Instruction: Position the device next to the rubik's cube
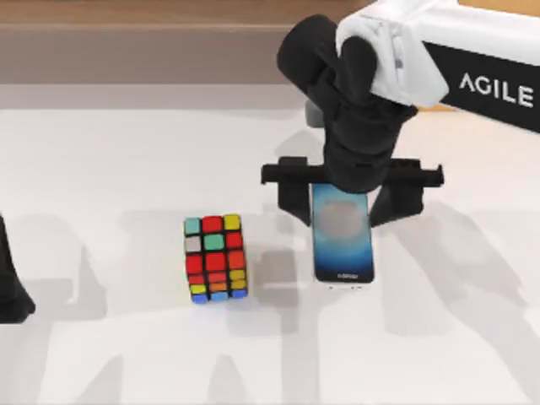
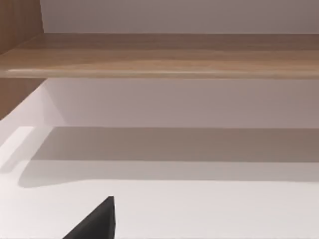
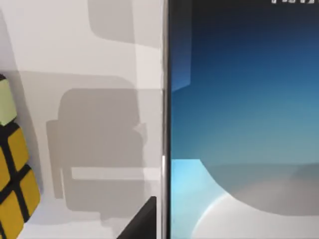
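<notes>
Top view: the right arm, white with black wrist links, reaches in from the upper right and points its black claw [image 1: 341, 202] straight down over the far end of the slim rectangular smartphone with a blue-to-grey screen and silver rim [image 1: 342, 234]. The claw's fingers [image 1: 294, 199] are closed on the phone, one on each long side of it. The phone lies flat on the white tabletop [image 1: 126, 152], near the black-framed multicoloured rubik's cube [image 1: 215, 257], on its right. The left claw [image 1: 10, 287] is parked at the left edge; whether it is spread cannot be told.
</notes>
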